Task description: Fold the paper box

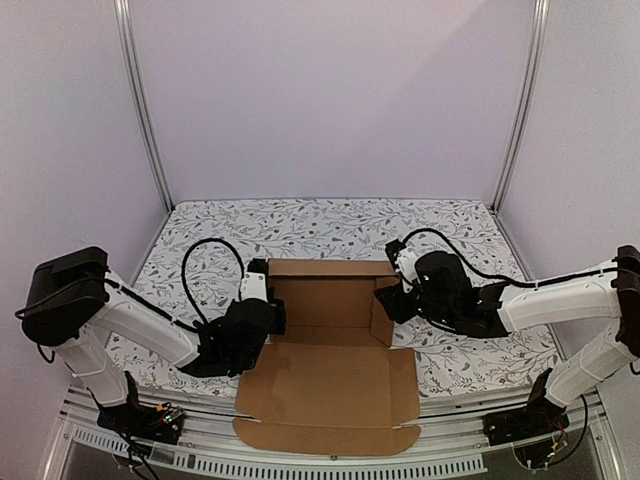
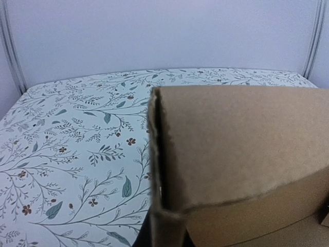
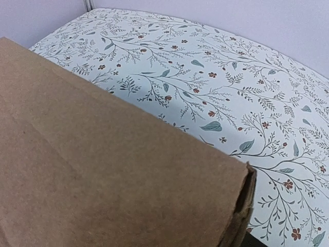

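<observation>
Two side walls are the work of this step, I judge. The box [image 1: 330, 345] lies mid-table [image 1: 470, 230] between the arms. Its far wall [image 1: 330, 268] is up and its lid [image 1: 330, 385] lies flat, reaching past the near edge.

The left gripper [image 1: 266, 300] is at the left wall with its fingers together. Cardboard is pinched between them: its wrist view shows a wall corner [image 2: 159, 154] close up, and dark fingertips on both sides of the edge. The right gripper [image 1: 393, 290] is at the right wall [image 1: 383, 318], which is raised but seems to lean rather than stand square. Its fingers are all but hidden in every view, so I cannot tell whether they are apart or together.

To do this well, both walls probably need to come upright at the same pace. A push from one side alone would likely slide the light box across the cloth. Pressing low, near the crease, should make the fold follow its score line instead of bowing the panel. The corner where side meets far wall looks like the spot to watch, since any tab there must end up inside, not jammed against the edge. A gentle squeeze ought to do, because corrugated board dents easily. The lid is best left flat until both walls stand true.
</observation>
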You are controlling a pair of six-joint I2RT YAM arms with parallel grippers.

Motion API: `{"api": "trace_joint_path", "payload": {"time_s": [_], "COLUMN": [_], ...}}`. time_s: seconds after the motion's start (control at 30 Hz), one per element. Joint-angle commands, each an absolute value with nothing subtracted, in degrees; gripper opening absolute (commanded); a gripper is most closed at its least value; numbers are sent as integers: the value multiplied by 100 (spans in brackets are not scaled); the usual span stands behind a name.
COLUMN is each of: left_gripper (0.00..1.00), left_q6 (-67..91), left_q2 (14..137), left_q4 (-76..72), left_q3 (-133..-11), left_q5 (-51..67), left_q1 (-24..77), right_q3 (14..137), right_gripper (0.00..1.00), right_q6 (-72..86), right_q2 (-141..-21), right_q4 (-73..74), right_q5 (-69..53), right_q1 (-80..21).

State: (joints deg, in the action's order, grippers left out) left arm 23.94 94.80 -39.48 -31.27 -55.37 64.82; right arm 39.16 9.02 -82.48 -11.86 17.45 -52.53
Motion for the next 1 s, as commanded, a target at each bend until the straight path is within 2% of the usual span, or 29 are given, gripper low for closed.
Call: {"api": "trace_joint_path", "payload": {"time_s": [0.0, 0.27, 0.37, 0.57, 0.63, 0.77, 0.97], "left_gripper": [0, 0, 0, 0, 0, 0, 0], "left_q6": [1925, 1910, 2109, 2613, 2847, 3137, 3391], "left_q2": [9789, 10056, 10097, 10133, 10154, 10231, 10297], "left_q4": [-4810, -4982, -4639, -4114, -3823, -3453, -2969], "left_q3": [-2976, -3102, -3232, -3383, -3467, -3616, -3856], "left_q5": [-6042, -6534, -6729, -6910, -6976, -7160, -7329], "left_q1": [6857, 7179, 7260, 7376, 7427, 7557, 7667], "right_q3": [3631, 3323, 3206, 3050, 2997, 2971, 2967], "right_gripper": [55, 47, 41, 37, 28, 1, 0], "right_q6": [1002, 1093, 1211, 1308, 1358, 1375, 1382], "right_q2": [-8363, -8482, -8587, -8837, -8910, -9119, -9359], "right_q4": [-1904, -2355, -2553, -2990, -3164, -3445, -3798], "right_q5": [2234, 2893, 3082, 3345, 3468, 3618, 3842], "right_q1": [-5350, -5672, -5748, -5932, -6009, -6130, -6234]}}
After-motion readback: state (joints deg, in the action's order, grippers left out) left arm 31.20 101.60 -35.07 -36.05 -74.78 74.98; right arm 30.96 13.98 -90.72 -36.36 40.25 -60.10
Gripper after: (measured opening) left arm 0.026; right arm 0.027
